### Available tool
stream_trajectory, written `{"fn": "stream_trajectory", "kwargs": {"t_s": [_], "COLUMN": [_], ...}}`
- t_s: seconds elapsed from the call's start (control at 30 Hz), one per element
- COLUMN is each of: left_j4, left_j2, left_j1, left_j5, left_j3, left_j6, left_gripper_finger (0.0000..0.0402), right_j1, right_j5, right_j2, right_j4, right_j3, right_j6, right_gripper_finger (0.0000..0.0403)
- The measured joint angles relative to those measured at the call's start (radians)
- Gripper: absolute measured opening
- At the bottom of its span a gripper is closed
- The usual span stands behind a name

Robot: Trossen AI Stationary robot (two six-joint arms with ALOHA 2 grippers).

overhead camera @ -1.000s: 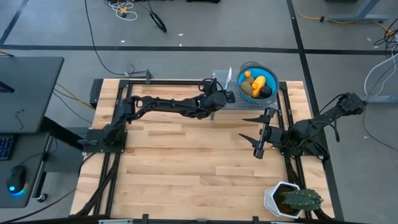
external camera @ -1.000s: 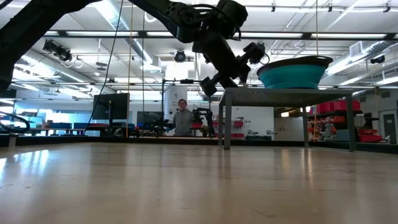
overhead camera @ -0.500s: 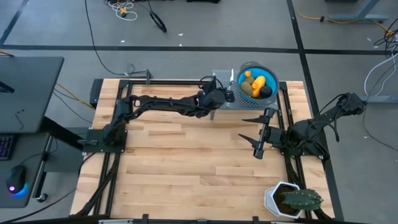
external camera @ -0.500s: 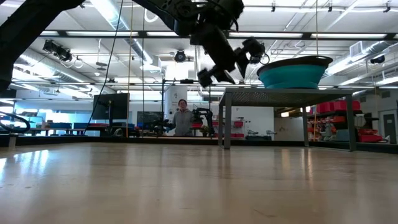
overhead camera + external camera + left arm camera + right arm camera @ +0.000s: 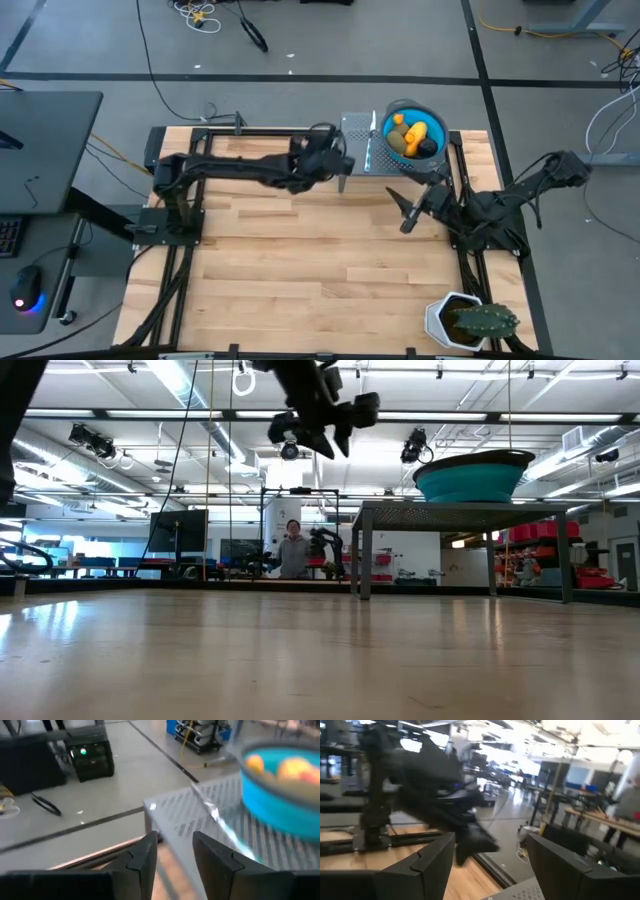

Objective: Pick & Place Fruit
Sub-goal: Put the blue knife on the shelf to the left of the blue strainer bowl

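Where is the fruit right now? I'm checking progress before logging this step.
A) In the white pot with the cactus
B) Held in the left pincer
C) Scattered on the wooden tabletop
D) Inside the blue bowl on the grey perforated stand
D: the fruit sits piled inside the blue bowl on the grey stand; the left pincer holds nothing.

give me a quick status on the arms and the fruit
Left gripper open, empty, beside the grey rack. Right gripper open, empty, over the table. Fruit in blue bowl. Nothing in the way.
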Motion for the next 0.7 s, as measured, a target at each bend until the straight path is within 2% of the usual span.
{"fn": "stream_trajectory", "kwargs": {"t_s": [0.07,0.17,0.27,0.4,0.47,0.57,0.7], "left_j4": [0.015,0.048,0.150,0.369,0.510,0.737,1.093], "left_j2": [-0.042,-0.116,-0.196,-0.315,-0.372,-0.456,-0.542], "left_j1": [-0.022,-0.048,-0.073,-0.112,-0.135,-0.163,-0.194], "left_j5": [-0.006,0.041,0.107,0.228,0.282,0.434,0.706], "left_j3": [-0.076,-0.213,-0.372,-0.584,-0.690,-0.846,-1.048], "left_j6": [0.022,0.027,0.068,0.154,0.223,0.349,0.481], "left_gripper_finger": [0.0130,0.0123,0.0115,0.0103,0.0096,0.0084,0.0066], "right_j1": [-0.029,-0.076,-0.120,-0.165,-0.181,-0.203,-0.226], "right_j5": [0.000,-0.009,-0.073,-0.094,-0.055,-0.028,0.017], "right_j2": [0.012,0.040,0.084,0.160,0.198,0.261,0.341], "right_j4": [0.001,0.009,0.049,0.074,0.040,-0.028,-0.078], "right_j3": [0.000,0.000,0.000,0.026,0.056,0.109,0.172], "right_j6": [0.038,0.079,0.089,0.088,0.103,0.178,0.288], "right_gripper_finger": [0.0259,0.0259,0.0259,0.0259,0.0259,0.0259,0.0259]}}
